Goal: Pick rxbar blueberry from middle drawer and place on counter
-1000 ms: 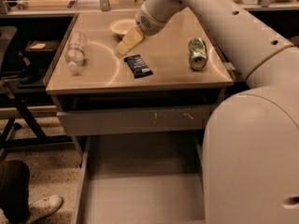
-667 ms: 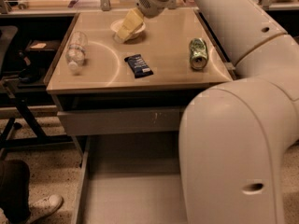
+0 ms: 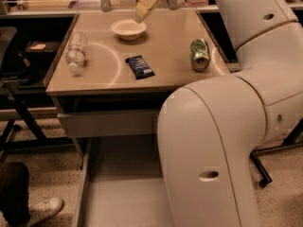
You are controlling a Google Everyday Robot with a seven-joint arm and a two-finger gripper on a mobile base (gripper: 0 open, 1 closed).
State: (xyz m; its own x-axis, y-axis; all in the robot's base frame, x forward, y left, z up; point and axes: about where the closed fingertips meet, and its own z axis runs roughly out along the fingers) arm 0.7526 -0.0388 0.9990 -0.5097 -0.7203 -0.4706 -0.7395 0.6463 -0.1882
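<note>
Gripper (image 3: pixel 140 14) above bowl (image 3: pixel 128 29); rxbar blueberry (image 3: pixel 139 66) nearer (on counter (image 3: pixel 168 46)).

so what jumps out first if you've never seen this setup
The big white robot arm fills the right foreground, reaching up to the gripper at the top, above a white bowl at the back of the counter. The dark blue rxbar blueberry lies flat mid-counter, a green can to its right, and the middle drawer stands open below.

The counter (image 3: pixel 165 41) is a shiny beige top. On it are a white bowl (image 3: pixel 128 29) at the back, a clear bottle (image 3: pixel 75 54) lying at the left, the rxbar blueberry (image 3: pixel 140 66) in the middle and a green can (image 3: pixel 200 54) at the right. The gripper (image 3: pixel 144 4) hangs above the bowl.
</note>
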